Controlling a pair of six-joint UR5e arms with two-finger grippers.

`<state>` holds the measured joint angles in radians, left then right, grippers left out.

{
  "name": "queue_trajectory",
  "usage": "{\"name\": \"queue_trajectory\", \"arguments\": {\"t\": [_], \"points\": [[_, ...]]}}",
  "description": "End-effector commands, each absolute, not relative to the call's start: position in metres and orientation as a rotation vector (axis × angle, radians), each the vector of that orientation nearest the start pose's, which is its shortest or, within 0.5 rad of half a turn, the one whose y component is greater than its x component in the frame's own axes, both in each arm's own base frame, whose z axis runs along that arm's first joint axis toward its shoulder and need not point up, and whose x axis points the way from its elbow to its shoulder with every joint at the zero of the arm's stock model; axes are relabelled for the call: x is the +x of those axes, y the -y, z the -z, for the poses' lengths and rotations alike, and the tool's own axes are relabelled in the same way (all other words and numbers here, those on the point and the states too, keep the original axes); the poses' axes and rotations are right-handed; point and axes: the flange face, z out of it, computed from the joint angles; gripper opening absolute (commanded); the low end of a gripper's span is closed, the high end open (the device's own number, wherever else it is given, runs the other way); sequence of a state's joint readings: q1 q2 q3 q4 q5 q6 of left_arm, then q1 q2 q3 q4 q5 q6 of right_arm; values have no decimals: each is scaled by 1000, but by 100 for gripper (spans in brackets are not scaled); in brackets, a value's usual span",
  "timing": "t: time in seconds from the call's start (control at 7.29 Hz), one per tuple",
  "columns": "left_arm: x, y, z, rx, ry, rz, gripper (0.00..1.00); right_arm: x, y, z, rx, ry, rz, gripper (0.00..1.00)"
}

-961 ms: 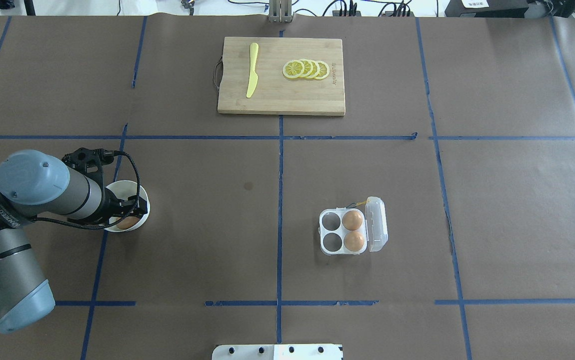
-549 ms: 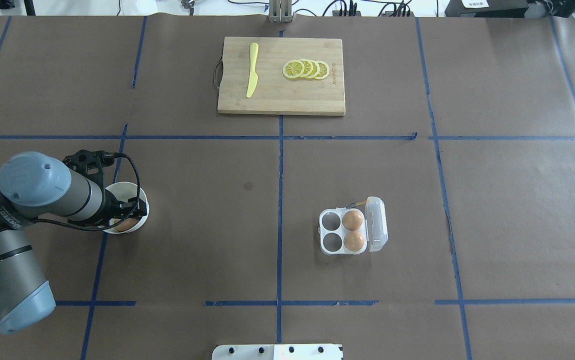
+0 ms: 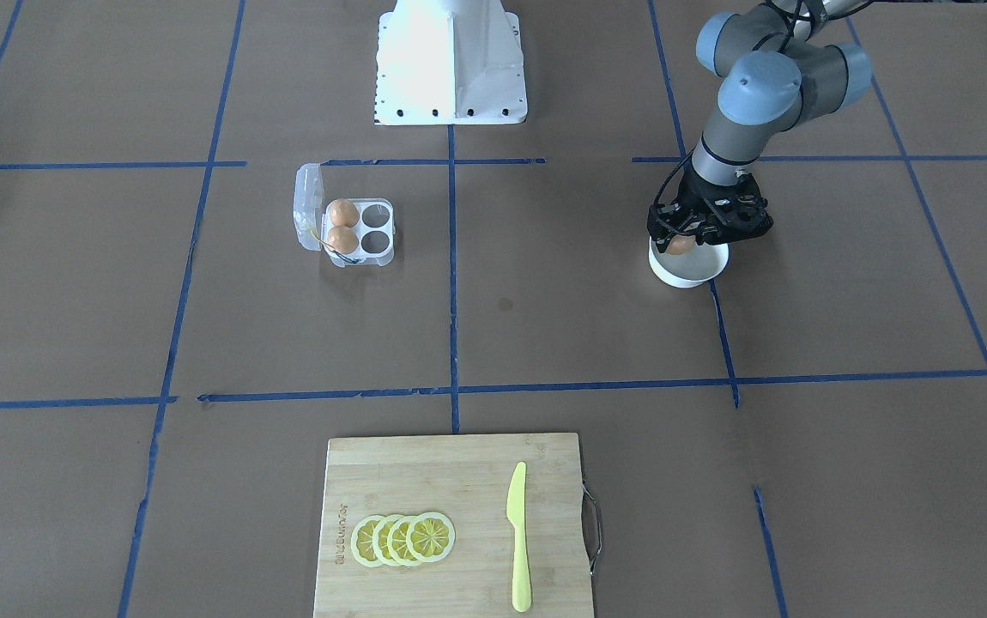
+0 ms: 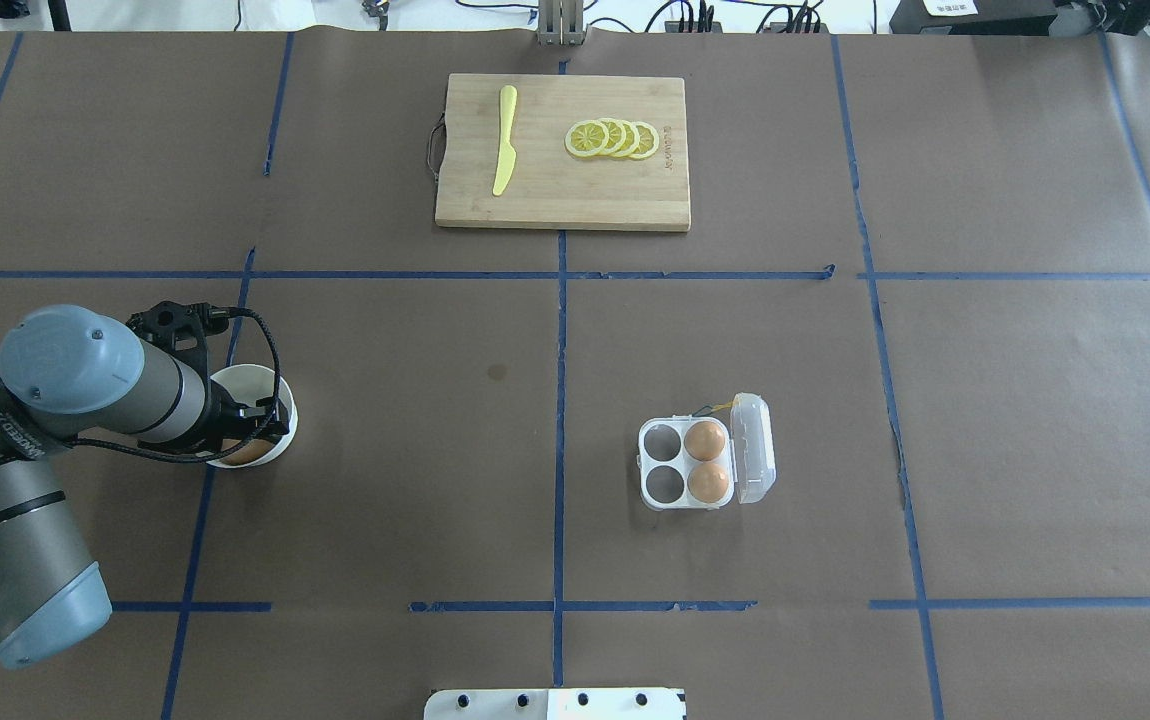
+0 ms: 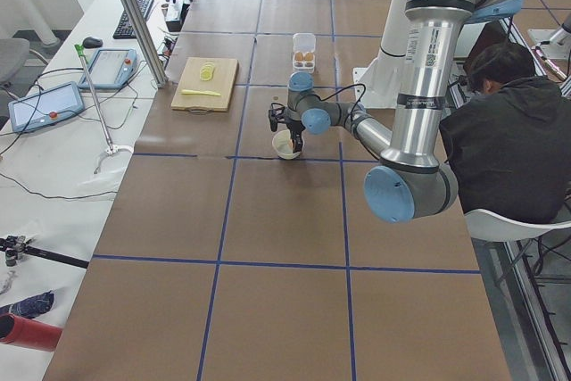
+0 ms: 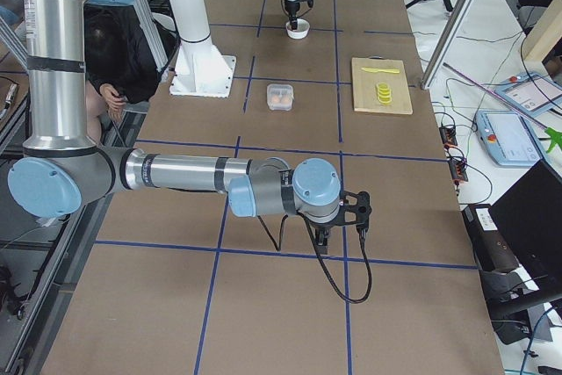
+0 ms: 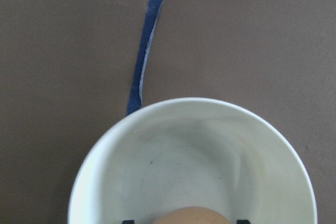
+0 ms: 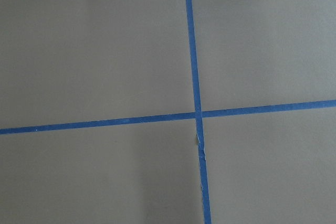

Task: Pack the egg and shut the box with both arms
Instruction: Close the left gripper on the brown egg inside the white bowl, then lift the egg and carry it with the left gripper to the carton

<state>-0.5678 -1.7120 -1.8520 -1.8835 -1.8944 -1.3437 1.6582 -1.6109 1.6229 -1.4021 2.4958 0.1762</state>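
Left arm [image 4: 85, 390] reaches out from the robot's side, forearm roughly level, wrist bent so the left gripper [image 3: 684, 243] points steeply down. Its fingers are closing around the egg [image 3: 680, 245], one on each side. In the wrist view the egg [image 7: 189, 216] sits at the bottom edge between two black fingertips [image 7: 128, 221]. The white bowl [image 4: 257, 374] is directly under this gripper, and the egg is inside the bowl, near its robot-side rim. The box [image 4: 665, 440] is well apart from the left gripper, toward the robot's right, flat on the table. Its lid [image 4: 755, 447] is open on the side away from this gripper. Two other eggs [image 4: 705, 440] fill the cells next to the lid, and the two cells facing the gripper are vacant. The cutting board [image 4: 560, 200] is farther out from the gripper, away from the robot, with lemon slices [image 4: 613, 138] and a yellow knife [image 4: 505, 140] on it. Right arm [image 6: 184, 173] is stretched low and about level over the table, wrist turned down. The right gripper [image 6: 320, 233] points at the paper, far from the box. Its wrist camera shows only a blue tape cross [image 8: 198, 113] with no fingers in frame, so whether it is open or closed cannot be told.
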Motion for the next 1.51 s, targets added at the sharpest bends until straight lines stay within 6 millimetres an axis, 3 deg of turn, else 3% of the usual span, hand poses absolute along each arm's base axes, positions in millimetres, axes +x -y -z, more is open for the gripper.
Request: {"name": "queue_trajectory", "arguments": {"t": [0.0, 0.41, 0.82, 1.24, 1.37], "points": [[413, 384, -426, -4, -791, 204, 62, 96, 478, -623, 127, 930, -161, 100], [411, 384, -423, -4, -793, 207, 22, 96, 478, -623, 127, 930, -161, 100], [389, 397, -408, 13, -793, 246, 0, 96, 478, -621, 131, 930, -158, 100], [340, 407, -345, 53, -817, 309, 0, 96, 478, -620, 132, 931, -157, 100], [350, 412, -315, 67, -873, 302, 0, 96, 478, -620, 133, 930, -156, 100]]}}
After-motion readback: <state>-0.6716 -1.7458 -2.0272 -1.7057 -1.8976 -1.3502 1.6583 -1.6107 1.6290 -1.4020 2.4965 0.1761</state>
